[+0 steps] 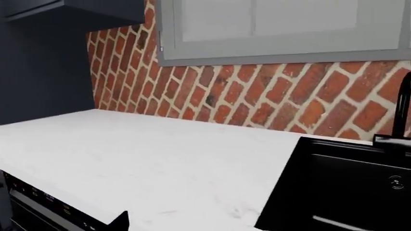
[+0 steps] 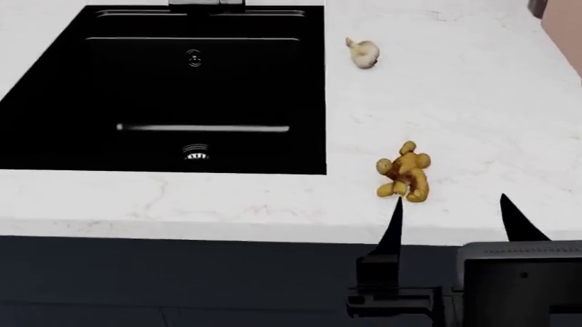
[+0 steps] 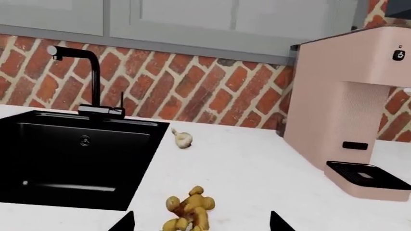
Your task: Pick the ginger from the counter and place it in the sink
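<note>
Ginger (image 2: 404, 172), a knobby golden yellow-brown root with stubby lobes, lies on the white marble-look tabletop (image 2: 473, 102) near its front edge, just right of the large rectangular matte black sink (image 2: 54, 102) and apart from it. The right tool (image 2: 450, 218) stands nearest, at the tabletop's edge, jaws wide open and empty; its left fingertip (image 2: 396, 204) appears close beside the root, though contact cannot be confirmed, and the root sits off-centre of the gap. Judged step: approach for the grasp. It would go best by shifting the tool toward the sink until the root is centred, then lowering and closing across the lumpy body. Farther back lie a pale cream garlic bulb (image 2: 363, 53) and a pink coffee machine (image 3: 350, 110). The left tool's (image 1: 119, 221) opening cannot be judged.
</note>
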Robot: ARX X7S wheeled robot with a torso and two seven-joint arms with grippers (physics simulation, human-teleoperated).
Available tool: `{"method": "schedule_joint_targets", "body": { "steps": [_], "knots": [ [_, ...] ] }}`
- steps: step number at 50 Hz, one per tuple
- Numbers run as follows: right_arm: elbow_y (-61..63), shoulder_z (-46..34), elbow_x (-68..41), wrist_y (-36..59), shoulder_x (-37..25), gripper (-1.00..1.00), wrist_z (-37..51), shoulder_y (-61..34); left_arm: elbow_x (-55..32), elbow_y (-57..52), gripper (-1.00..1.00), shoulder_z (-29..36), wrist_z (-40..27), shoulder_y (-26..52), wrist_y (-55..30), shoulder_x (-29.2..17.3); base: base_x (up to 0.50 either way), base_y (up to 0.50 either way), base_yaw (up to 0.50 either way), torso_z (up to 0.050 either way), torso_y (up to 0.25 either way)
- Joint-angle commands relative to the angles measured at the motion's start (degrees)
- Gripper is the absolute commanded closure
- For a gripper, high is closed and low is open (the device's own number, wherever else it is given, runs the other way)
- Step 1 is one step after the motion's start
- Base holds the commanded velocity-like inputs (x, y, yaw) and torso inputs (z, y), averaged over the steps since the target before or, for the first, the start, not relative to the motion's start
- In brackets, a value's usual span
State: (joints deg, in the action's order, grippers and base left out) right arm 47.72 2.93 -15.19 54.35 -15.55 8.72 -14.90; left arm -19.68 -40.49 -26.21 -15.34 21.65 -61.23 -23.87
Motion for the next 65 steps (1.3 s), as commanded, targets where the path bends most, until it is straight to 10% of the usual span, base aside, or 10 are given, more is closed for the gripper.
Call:
{"method": "schedule_joint_targets", "body": {
  "steps": [1, 51, 60, 65],
  "knots": [
    [2.37, 1.82, -2.47, 2.34, 0.12, -1.0, -0.67, -0.54, -0.39, -1.38, -1.0, -1.56, -0.75, 0.15, -1.53, -0.27, 0.2, 0.43, 0.0, 0.0, 0.0],
    [5.42, 5.59, -5.99, 0.1, -0.28, -1.0, -0.39, 3.08, -1.04, -0.77, -1.0, 1.16, -1.55, 1.28, -1.46, -0.44, 0.34, 0.19, 0.0, 0.0, 0.0],
    [10.35, 9.45, -7.65, 12.89, -2.5, -1.0, 3.33, -0.63, -1.05, -0.19, -1.0, 1.07, -1.51, 0.82, -0.78, -0.29, 0.0, 0.0, 0.0, 0.0, 0.0],
    [12.24, 19.57, -27.69, 21.53, -10.49, -1.0, 15.94, -4.55, -0.97, 0.38, -1.0, 1.35, -1.46, 0.76, -0.31, -0.36, 0.0, 0.0, 0.0, 0.0, 0.0]
  ]
}}
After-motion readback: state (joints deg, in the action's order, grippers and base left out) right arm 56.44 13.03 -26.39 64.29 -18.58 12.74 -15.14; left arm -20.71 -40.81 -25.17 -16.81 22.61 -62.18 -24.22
